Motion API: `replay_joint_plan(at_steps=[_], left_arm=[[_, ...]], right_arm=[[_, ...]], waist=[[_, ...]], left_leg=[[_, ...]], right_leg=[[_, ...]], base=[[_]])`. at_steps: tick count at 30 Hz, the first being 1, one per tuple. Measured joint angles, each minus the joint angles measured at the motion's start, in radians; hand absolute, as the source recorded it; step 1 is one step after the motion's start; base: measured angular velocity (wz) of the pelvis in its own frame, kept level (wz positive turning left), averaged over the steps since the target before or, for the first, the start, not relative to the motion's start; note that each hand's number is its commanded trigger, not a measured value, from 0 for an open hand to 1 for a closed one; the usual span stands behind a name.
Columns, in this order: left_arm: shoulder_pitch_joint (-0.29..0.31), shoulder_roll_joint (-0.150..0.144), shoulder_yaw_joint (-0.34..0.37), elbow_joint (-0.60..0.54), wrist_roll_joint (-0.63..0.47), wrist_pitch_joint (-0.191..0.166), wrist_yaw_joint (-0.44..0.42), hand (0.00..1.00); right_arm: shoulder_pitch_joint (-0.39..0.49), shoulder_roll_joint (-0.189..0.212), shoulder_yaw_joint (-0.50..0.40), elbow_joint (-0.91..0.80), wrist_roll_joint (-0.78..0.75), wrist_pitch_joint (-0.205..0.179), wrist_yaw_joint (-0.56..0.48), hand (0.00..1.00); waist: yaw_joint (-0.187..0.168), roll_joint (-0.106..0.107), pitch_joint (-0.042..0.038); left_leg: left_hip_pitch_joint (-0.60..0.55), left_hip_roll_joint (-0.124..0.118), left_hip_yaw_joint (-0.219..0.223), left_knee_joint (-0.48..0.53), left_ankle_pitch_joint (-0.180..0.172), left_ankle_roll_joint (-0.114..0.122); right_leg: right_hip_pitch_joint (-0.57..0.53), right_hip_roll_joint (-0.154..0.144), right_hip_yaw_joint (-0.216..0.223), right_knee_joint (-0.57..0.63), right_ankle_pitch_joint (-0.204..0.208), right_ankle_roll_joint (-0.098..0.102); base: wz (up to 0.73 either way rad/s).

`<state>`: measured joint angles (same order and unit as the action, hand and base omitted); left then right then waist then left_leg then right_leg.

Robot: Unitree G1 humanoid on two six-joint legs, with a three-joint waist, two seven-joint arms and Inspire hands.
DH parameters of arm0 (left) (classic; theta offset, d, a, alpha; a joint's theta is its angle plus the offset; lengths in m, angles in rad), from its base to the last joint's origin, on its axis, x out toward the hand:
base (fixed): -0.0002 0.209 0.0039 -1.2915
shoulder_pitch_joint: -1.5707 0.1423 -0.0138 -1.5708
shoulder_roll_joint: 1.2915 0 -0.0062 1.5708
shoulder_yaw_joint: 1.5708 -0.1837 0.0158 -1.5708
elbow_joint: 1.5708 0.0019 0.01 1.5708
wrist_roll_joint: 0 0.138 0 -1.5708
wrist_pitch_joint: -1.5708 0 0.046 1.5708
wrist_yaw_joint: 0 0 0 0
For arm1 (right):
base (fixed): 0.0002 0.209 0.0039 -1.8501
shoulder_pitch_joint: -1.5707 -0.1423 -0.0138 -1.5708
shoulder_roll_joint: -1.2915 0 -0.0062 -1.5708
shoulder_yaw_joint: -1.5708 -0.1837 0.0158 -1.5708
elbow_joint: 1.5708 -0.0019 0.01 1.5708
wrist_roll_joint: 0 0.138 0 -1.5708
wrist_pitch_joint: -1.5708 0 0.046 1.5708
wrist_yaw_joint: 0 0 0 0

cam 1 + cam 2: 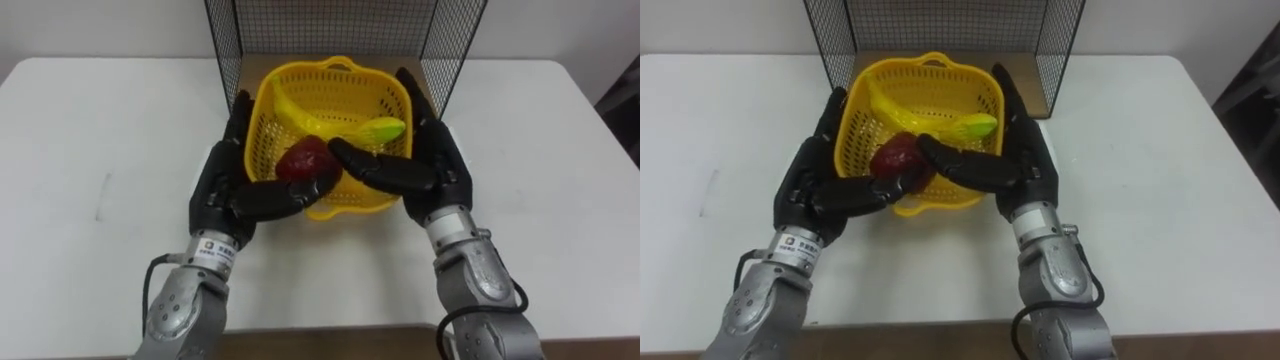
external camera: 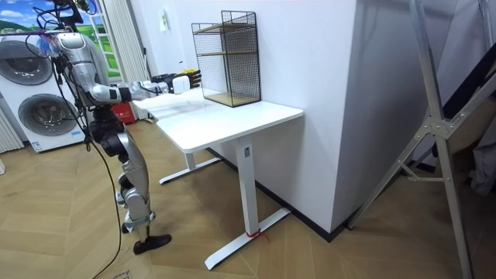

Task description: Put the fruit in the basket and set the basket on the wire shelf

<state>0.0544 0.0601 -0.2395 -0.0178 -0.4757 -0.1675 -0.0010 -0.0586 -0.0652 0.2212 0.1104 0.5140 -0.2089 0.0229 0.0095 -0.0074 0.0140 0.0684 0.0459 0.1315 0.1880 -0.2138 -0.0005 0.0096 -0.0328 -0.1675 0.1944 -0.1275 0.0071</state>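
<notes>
A yellow plastic basket (image 1: 262, 112) is held up between my hands above the white table (image 1: 100, 130) at the open front of the black wire shelf (image 1: 340, 25), its far end just inside the bottom level. It holds a banana (image 1: 290, 108), a dark red fruit (image 1: 305, 160) and a yellow-green fruit (image 1: 385, 128). My left hand (image 1: 222, 180) lies flat against the basket's left wall. My right hand (image 1: 440, 165) presses the right wall. Both keep their fingers straight, and the thumbs reach across the near rim. In the room view I stand at the table's end with both arms held out over it.
The shelf's mesh sides (image 1: 825, 40) rise close to both hands. A wooden board (image 1: 425, 85) forms its bottom level. White tabletop spreads to the left and right of the shelf. In the room view a washing machine (image 2: 39, 101) stands behind me.
</notes>
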Motion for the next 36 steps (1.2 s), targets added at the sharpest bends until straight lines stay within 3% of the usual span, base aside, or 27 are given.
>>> replay_joint_plan(at_steps=[5,12,17,19,21,22,24,25,26,27,29,30,31,32,33,34,36], left_arm=[[-0.001,0.0,0.008,-0.052,0.0,-0.007,0.001,0.0],[-0.001,-0.001,0.009,-0.054,-0.002,-0.009,0.001,0.0],[-0.002,-0.005,0.005,-0.054,-0.001,-0.014,0.012,0.0],[-0.001,-0.004,0.005,-0.054,-0.001,-0.02,0.012,0.0],[0.0,0.002,0.005,-0.052,-0.006,-0.031,0.012,0.0],[0.0,0.003,0.005,-0.049,-0.013,-0.032,0.012,0.0],[0.015,0.004,0.005,-0.043,-0.047,-0.045,0.012,0.0],[0.015,0.004,0.005,-0.037,-0.052,-0.051,0.012,0.0],[0.016,0.003,0.007,-0.032,-0.066,-0.054,0.012,0.0],[0.019,0.003,0.006,-0.029,-0.065,-0.056,0.012,0.0],[0.018,0.0,0.0,-0.031,-0.062,-0.064,0.012,0.0],[0.018,-0.002,0.0,-0.032,-0.053,-0.071,0.012,0.0],[0.018,-0.004,0.0,-0.032,-0.053,-0.073,0.012,0.0],[0.018,-0.004,0.001,-0.032,-0.053,-0.074,0.012,0.0],[0.019,0.001,0.0,-0.032,-0.053,-0.076,0.015,0.0],[0.019,0.005,0.0,-0.032,-0.053,-0.076,0.02,0.0],[0.016,0.007,-0.004,-0.032,-0.055,-0.078,0.028,0.0]], right_arm=[[-0.002,0.004,0.0,-0.041,-0.001,-0.028,0.003,0.0],[-0.002,0.005,0.0,-0.043,-0.003,-0.032,0.003,0.0],[-0.002,0.005,0.002,-0.044,0.002,-0.033,0.003,0.0],[-0.001,0.005,0.002,-0.044,0.003,-0.035,0.004,0.0],[0.002,0.003,0.008,-0.043,0.009,-0.043,0.011,0.0],[0.006,0.003,0.01,-0.042,0.014,-0.043,0.013,0.0],[0.012,-0.003,0.028,-0.029,0.042,-0.044,0.017,0.0],[0.012,-0.004,0.029,-0.024,0.046,-0.044,0.021,0.0],[0.012,-0.003,0.031,-0.017,0.051,-0.044,0.025,0.0],[0.012,-0.001,0.031,-0.003,0.051,-0.044,0.028,0.0],[0.011,-0.003,0.029,0.001,0.071,-0.046,0.03,0.0],[0.01,-0.002,0.029,0.001,0.071,-0.052,0.031,0.0],[0.01,-0.002,0.03,0.001,0.073,-0.052,0.032,0.0],[0.01,-0.003,0.03,0.001,0.073,-0.051,0.032,0.0],[0.011,0.0,0.035,0.002,0.073,-0.051,0.032,0.0],[0.011,0.001,0.04,0.002,0.073,-0.051,0.032,0.0],[0.01,-0.007,0.042,-0.005,0.074,-0.06,0.039,0.0]], waist=[[0.002,0.0,-0.0002],[0.003,0.0,0.0001],[0.003,0.003,0.0018],[0.022,0.0,0.0021],[0.028,-0.005,0.0033],[0.027,-0.007,0.0037],[0.034,-0.002,0.0067],[0.035,-0.001,0.0073],[0.046,0.003,0.0117],[0.049,-0.006,0.0115],[0.049,-0.017,0.0085],[0.052,-0.019,0.0089],[0.058,-0.017,0.0066],[0.064,-0.018,0.0072],[0.074,-0.006,-0.0029],[0.075,-0.009,-0.0072],[0.045,-0.032,-0.0061]], left_leg=[[0.004,0.0,0.001,0.0,0.0,0.0],[0.011,0.001,0.002,0.008,-0.001,-0.001],[-0.026,0.028,0.001,0.11,-0.051,-0.009],[-0.049,0.045,0.004,0.174,-0.081,-0.017],[-0.109,0.07,0.002,0.312,-0.122,-0.031],[-0.133,0.08,0.002,0.373,-0.124,-0.033],[-0.217,0.121,-0.016,0.602,-0.096,-0.033],[-0.233,0.126,-0.032,0.646,-0.081,-0.033],[-0.258,0.139,-0.04,0.708,-0.041,-0.033],[-0.281,0.136,-0.054,0.745,0.001,-0.036],[-0.309,0.113,-0.058,0.695,-0.027,-0.035],[-0.333,0.088,-0.055,0.598,-0.043,-0.035],[-0.346,0.066,-0.054,0.465,-0.035,-0.039],[-0.344,0.057,-0.052,0.39,-0.02,-0.043],[-0.339,0.044,-0.054,0.312,0.043,-0.026],[-0.333,0.037,-0.055,0.292,0.06,-0.018],[-0.296,-0.002,-0.062,0.236,0.106,-0.001]], right_leg=[[0.001,0.0,0.001,0.003,0.0,0.0],[0.008,0.0,0.001,0.01,0.0,0.0],[-0.011,0.013,0.001,0.062,-0.016,-0.008],[-0.035,0.02,0.0,0.109,-0.041,-0.019],[-0.078,0.03,-0.003,0.191,-0.1,-0.035],[-0.084,0.033,-0.003,0.208,-0.117,-0.037],[-0.077,0.054,0.0,0.259,-0.16,-0.052],[-0.073,0.053,0.002,0.267,-0.166,-0.058],[-0.06,0.06,0.005,0.276,-0.172,-0.07],[-0.044,0.067,0.027,0.275,-0.175,-0.076],[-0.046,0.059,0.033,0.271,-0.169,-0.092],[-0.056,0.056,0.038,0.271,-0.164,-0.093],[-0.065,0.055,0.045,0.271,-0.162,-0.09],[-0.07,0.054,0.044,0.27,-0.162,-0.09],[-0.077,0.054,0.05,0.275,-0.166,-0.089],[-0.075,0.051,0.05,0.271,-0.17,-0.083],[-0.047,0.021,0.028,0.252,-0.176,-0.071]], base=[[0.0],[0.0],[-0.04],[-0.16],[-0.03],[0.05],[-0.11],[-0.19],[-0.17],[-0.13],[-0.03],[-0.19],[-0.31],[-0.48],[-0.35],[-0.04],[0.37]])
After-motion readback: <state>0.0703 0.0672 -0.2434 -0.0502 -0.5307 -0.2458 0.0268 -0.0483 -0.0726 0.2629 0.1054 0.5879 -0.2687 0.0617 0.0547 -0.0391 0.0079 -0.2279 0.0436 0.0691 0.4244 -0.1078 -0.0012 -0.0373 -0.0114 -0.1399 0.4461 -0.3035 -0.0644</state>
